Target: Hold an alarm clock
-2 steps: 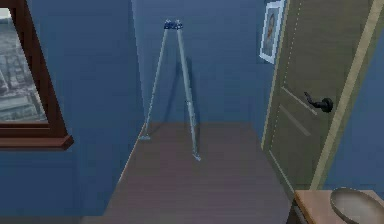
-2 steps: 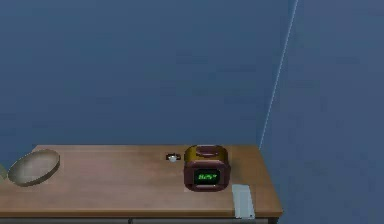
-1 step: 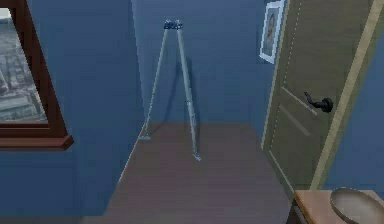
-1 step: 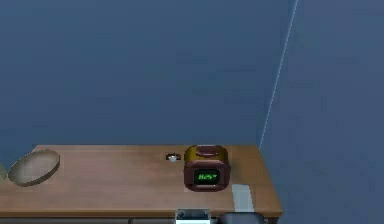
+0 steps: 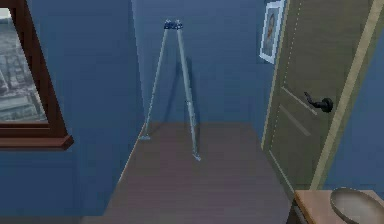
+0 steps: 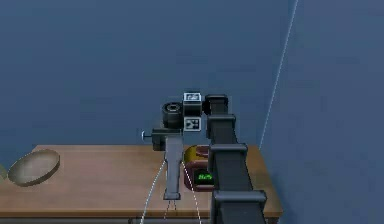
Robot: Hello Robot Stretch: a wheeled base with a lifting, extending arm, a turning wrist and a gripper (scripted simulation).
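Alarm clock (image 6: 203, 176) with a green display sits on the wooden table (image 6: 100, 165), near the table's right end, beside the dark arm (image 6: 228, 170). Toward the table's front edge is the gripper (image 6: 172, 200); I cannot tell whether it holds anything. At the table's left end rests a bowl (image 6: 33, 167).

A room in a home: blue walls (image 5: 90, 70), a panelled door (image 5: 300, 120) with lever handle (image 5: 321, 103), a framed picture (image 5: 271, 32), a wooden floor (image 5: 200, 180), a wooden table (image 6: 100, 165).

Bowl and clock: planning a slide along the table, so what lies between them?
Arm side view: bare table from bowl to tool, which shows just left of the clock.
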